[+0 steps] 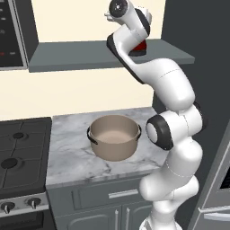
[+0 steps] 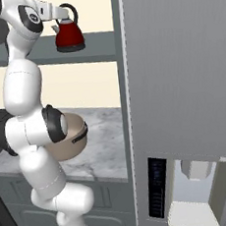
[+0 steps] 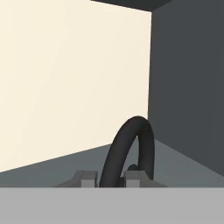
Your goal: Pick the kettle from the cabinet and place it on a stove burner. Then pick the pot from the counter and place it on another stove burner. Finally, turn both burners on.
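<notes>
Gripper [image 3: 109,177] fingers [image 3: 87,177] stand either side of the kettle's black loop handle [image 3: 129,148] in the hand view, the handle running down between them; whether they actually press it I cannot tell. Behind the handle lie the dark shelf floor, a dark side wall on the right and a cream back wall on the left.

From the left base view, the arm reaches up to the cabinet [image 1: 67,56], and only a sliver of the red kettle [image 1: 140,46] peeks out behind the wrist. The pot [image 1: 114,137] sits on the counter [image 1: 72,152], right of the cooktop, whose burners [image 1: 11,162] are bare; silver knobs [image 1: 20,205] line its front. A microwave [image 1: 10,33] edge shows at upper left, its markings too small to read.

From the right base view, the kettle [image 2: 69,36] stands upright on the cabinet [image 2: 98,47], and the gripper [image 2: 70,10] is at its handle. The pot [image 2: 70,136] is partly hidden behind the arm. A tall grey fridge [image 2: 180,78] with a dispenser stands to the right; no writing is legible.
</notes>
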Available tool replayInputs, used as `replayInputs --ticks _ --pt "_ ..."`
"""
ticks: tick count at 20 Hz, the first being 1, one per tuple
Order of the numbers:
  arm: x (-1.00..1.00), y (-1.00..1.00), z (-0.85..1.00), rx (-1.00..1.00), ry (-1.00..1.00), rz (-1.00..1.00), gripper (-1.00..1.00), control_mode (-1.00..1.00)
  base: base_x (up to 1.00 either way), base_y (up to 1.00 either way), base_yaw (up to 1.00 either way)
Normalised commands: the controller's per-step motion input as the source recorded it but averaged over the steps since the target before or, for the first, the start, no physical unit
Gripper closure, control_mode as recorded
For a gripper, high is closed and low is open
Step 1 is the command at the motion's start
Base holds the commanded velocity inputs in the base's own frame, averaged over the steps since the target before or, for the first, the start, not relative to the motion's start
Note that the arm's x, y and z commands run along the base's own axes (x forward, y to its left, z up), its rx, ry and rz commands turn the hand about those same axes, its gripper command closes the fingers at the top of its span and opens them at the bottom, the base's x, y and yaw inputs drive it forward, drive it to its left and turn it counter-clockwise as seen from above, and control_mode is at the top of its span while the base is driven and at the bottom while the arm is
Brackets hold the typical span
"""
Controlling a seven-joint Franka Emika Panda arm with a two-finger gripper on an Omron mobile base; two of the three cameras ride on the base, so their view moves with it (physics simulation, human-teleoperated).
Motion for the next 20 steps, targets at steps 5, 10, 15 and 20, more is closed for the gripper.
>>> replayInputs --ticks 5,10,15,20 --pt "0.00 0.00 0.00 0.00 0.00 0.00 1.00 -1.00 0.00 0.00 0.00" --pt "0.00 0.00 0.00 0.00 0.00 0.00 1.00 -1.00 0.00 0.00 0.00" --pt "0.00 0.00 0.00 0.00 -0.01 0.00 1.00 -1.00 0.00 0.00 0.00" --pt "-0.14 0.01 0.00 0.00 -0.01 -0.02 1.00 -1.00 0.00 0.00 0.00"
